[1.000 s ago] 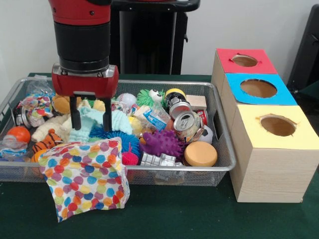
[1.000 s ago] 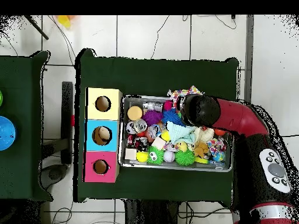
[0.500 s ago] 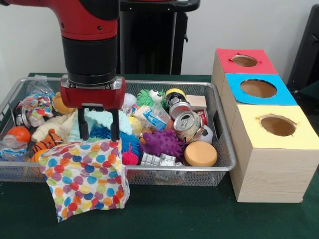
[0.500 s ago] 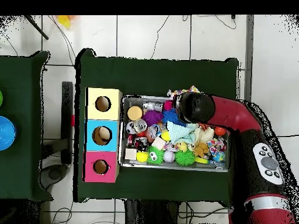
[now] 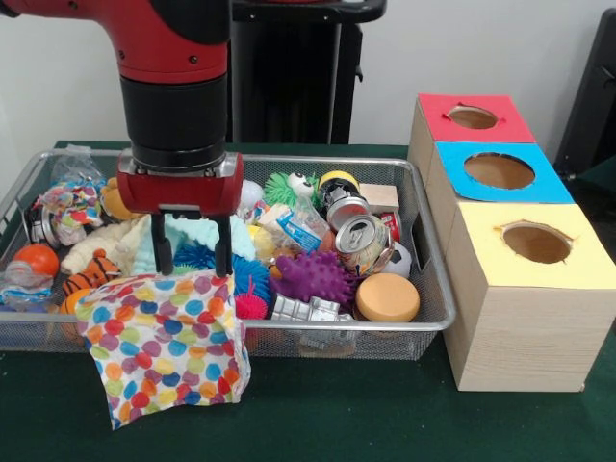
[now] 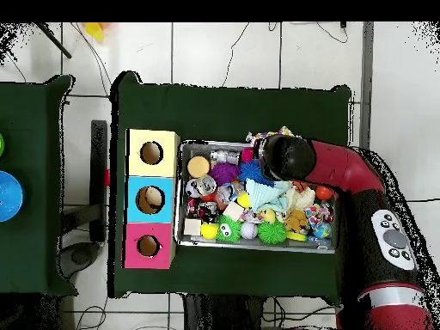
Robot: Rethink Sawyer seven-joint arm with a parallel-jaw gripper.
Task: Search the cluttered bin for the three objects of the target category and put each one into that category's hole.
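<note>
Large dotted fabric piece draped over wire-mesh bin's near rim, yellow-surround hole well apart

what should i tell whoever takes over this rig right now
End effector: open, empty, fingers straddling the top edge of the large dotted cloth, not closed on it.
Large dotted cloth: draped over the near rim of the wire bin, hanging onto the green table.
A small dotted bundle lies at the bin's left end, in the front view. I cannot pick out a third piece.
Yellow-surround hole: nearest box on the right; nothing visible in it.
Done: nothing delivered, as far as the pictures show.
Left: grasp the cloth, carry it to the yellow hole, then find the other two.
</note>
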